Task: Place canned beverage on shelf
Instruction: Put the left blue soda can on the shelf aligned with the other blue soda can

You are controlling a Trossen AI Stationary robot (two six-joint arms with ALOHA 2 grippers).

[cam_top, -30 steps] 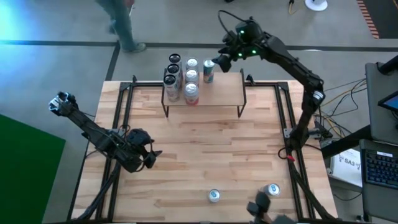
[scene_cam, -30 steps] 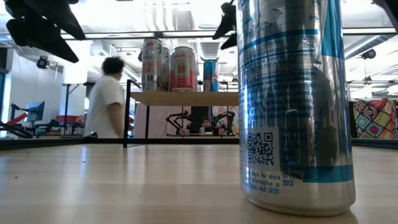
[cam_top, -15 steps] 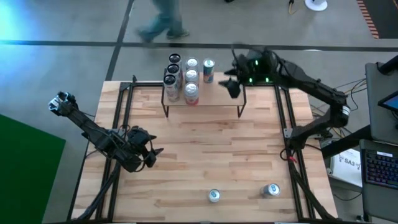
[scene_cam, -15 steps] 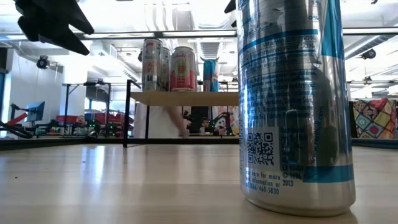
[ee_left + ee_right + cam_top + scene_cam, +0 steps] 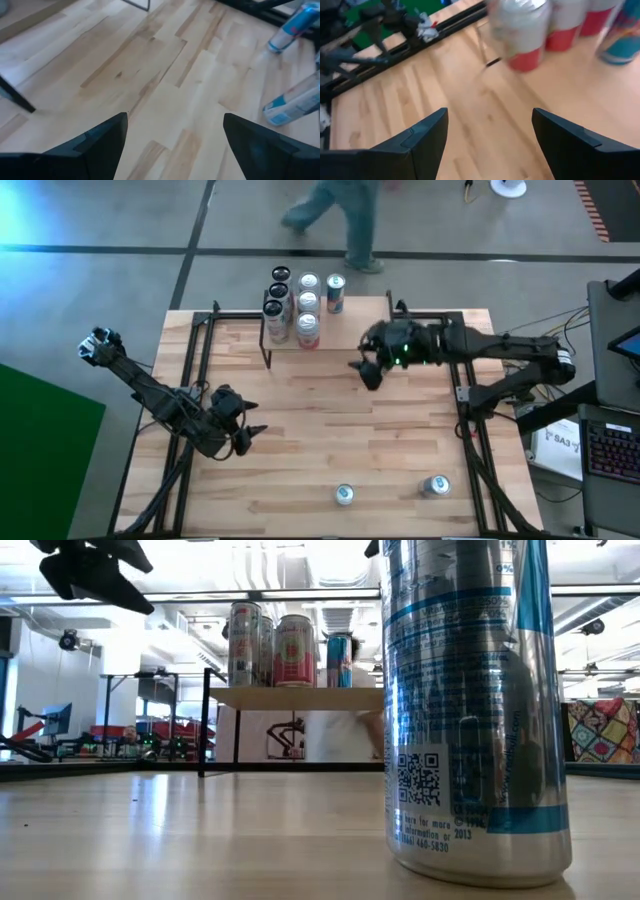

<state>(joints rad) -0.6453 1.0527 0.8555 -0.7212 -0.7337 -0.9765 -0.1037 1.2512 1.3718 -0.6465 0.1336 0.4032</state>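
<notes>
- Your right gripper [image 5: 366, 370] is hanging over the right end of the shelf [image 5: 350, 330], fingers spread wide and empty. Half a second ago it was further back, near the shelf's rear right corner, and a second ago it was right beside the teal can [image 5: 335, 293], so it is pulling away toward the table's middle.
- The teal can is standing upright on the shelf's back edge, next to the six other cans [image 5: 293, 305] grouped at the shelf's left end. It is sitting exactly where it was a second ago.
- Your left gripper [image 5: 247, 435] is waiting over the table's left side, fingers parted and holding nothing, barely shifted from before.
- Two more cans [image 5: 344, 495] are standing at the table's [image 5: 330, 420] near edge, unmoved.
- A person [image 5: 345, 215] is walking past behind the table, now further right than earlier.
</notes>
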